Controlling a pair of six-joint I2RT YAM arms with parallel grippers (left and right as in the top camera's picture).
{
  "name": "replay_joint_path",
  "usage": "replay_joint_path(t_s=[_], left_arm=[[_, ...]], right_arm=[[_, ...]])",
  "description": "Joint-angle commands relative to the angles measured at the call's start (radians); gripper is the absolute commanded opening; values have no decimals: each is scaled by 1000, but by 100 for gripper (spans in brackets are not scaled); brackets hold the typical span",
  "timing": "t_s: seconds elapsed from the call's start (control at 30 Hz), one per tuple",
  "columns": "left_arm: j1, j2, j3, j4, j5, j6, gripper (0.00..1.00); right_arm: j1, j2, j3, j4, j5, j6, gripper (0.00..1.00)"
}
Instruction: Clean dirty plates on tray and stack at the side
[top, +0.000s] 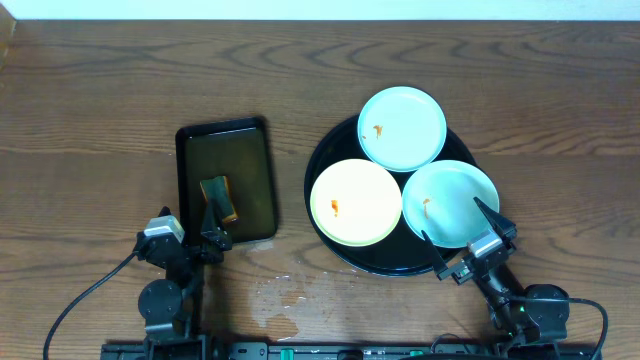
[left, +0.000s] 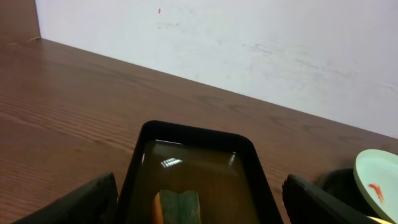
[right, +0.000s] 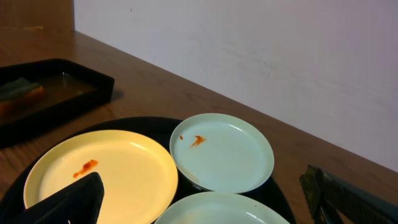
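Observation:
The round black tray (top: 322, 157) holds three plates, each with a small orange smear: a mint one (top: 402, 127) at the back, a yellow one (top: 355, 202) front left, and a second mint one (top: 450, 203) front right. My right gripper (top: 458, 228) hovers open over the near edge of the front mint plate, its jaws spread wide and empty. In the right wrist view the yellow plate (right: 106, 168) and back mint plate (right: 224, 152) lie ahead of the right gripper (right: 208, 202). My left gripper (top: 190, 222) stands open at the near end of the rectangular tray, holding nothing.
A small rectangular black tray (top: 262, 180) with brownish liquid holds a green-and-orange sponge (top: 218, 198), seen just ahead of the left gripper (left: 202, 208) as the sponge (left: 179, 207). Water drops (top: 285, 290) lie on the wooden table near the front. A white wall stands behind.

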Motion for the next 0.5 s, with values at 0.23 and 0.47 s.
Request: replay_joint_path(t_s=[0.23, 0.47], left_arm=[[1, -6, -9, -29, 8, -10, 86], [1, -6, -9, -15, 195, -13, 86]], right_arm=[[7, -5, -2, -2, -8, 6, 99], [7, -5, -2, 26, -7, 6, 99]])
